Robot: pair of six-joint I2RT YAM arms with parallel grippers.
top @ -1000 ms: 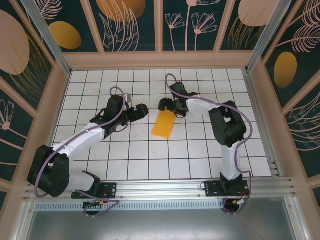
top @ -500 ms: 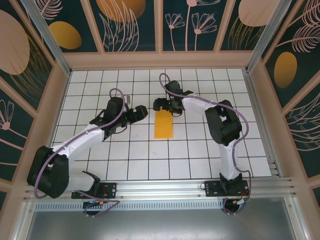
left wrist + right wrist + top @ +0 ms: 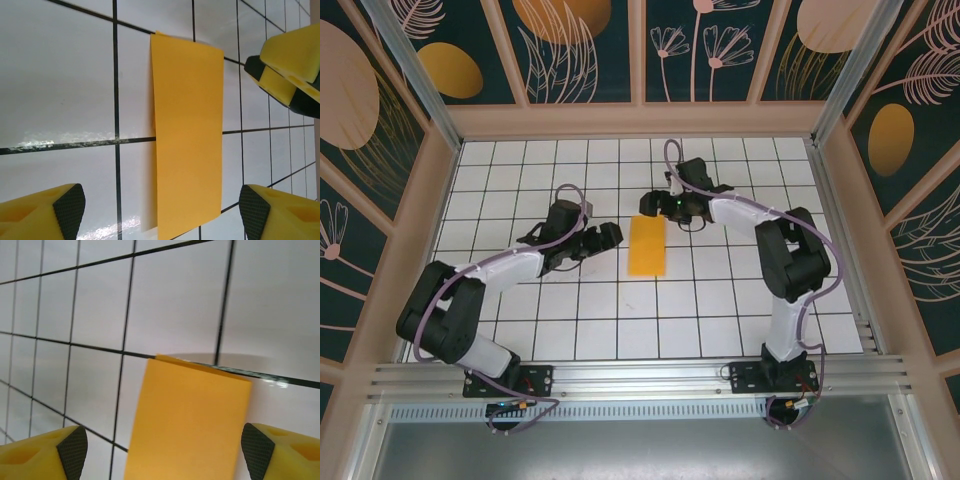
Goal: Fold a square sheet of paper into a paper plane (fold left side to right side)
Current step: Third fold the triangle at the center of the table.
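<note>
Your sheet of paper (image 3: 647,247), folded into a narrow rectangle, lies flat at the centre of the tiled table (image 3: 720,300), its long axis running top to bottom of the overhead frame. Your left claw (image 3: 608,236) reaches in low from the left, jaws wide. Your right claw (image 3: 648,205), arm bent leftward, sits at the sheet's upper end, jaws equally wide.

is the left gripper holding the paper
No, the paper lies flat on the table, and the left gripper is open, not touching it.

Left fingers (image 3: 42,212) and right fingers (image 3: 40,454) spread (facing inward).
</note>
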